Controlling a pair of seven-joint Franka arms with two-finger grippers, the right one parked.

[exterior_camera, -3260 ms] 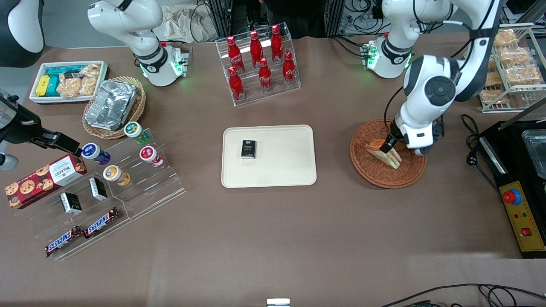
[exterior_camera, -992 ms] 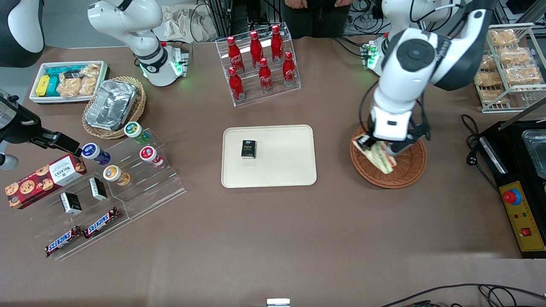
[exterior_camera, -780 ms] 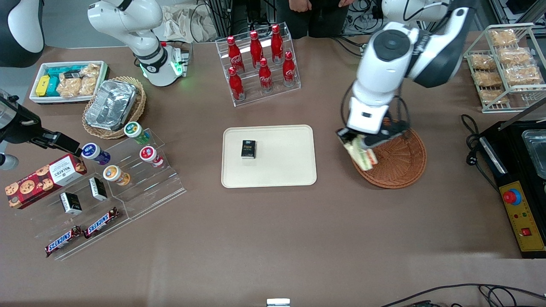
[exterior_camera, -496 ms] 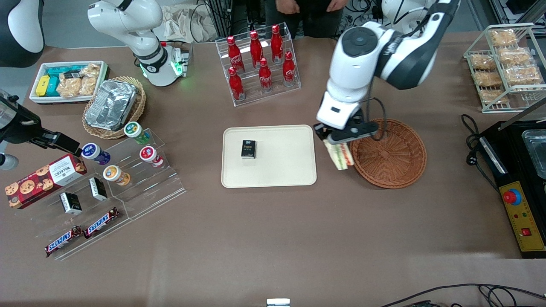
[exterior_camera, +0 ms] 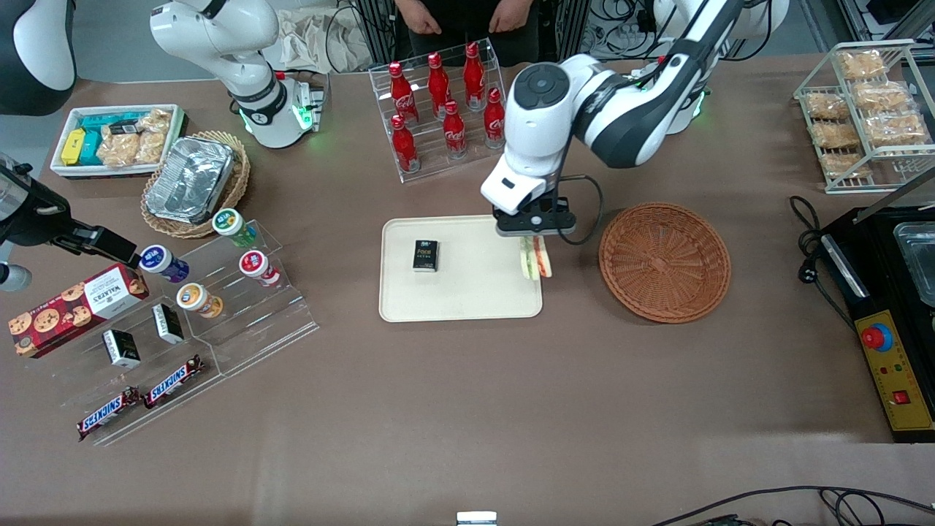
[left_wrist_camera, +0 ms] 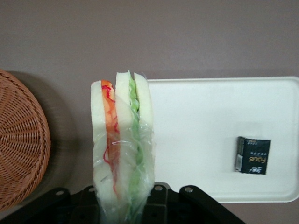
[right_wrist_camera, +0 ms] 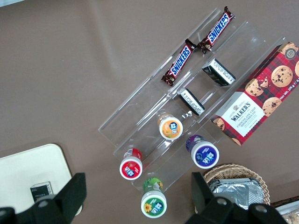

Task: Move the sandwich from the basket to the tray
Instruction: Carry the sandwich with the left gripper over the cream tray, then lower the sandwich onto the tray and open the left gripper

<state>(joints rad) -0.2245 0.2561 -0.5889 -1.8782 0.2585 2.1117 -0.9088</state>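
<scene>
The sandwich (exterior_camera: 535,258), a wrapped wedge of pale bread with red, orange and green layers (left_wrist_camera: 122,144), hangs above the edge of the cream tray (exterior_camera: 467,299) that is closest to the basket. My gripper (exterior_camera: 531,232) is shut on the sandwich and holds it from above, clear of the tray surface. The reddish-brown wicker basket (exterior_camera: 664,261) sits beside the tray toward the working arm's end, with nothing in it. In the left wrist view the tray (left_wrist_camera: 205,121) and part of the basket (left_wrist_camera: 21,140) flank the sandwich.
A small black box (exterior_camera: 425,256) lies on the tray. A clear rack of red bottles (exterior_camera: 444,102) stands farther from the front camera than the tray. Toward the parked arm's end are an acrylic snack stand (exterior_camera: 190,307), a foil pan in a tan basket (exterior_camera: 191,181) and a white bin (exterior_camera: 113,139).
My gripper has lifted the sandwich out of the basket and carried it sideways to the tray's edge. The basket is left with nothing in it.
</scene>
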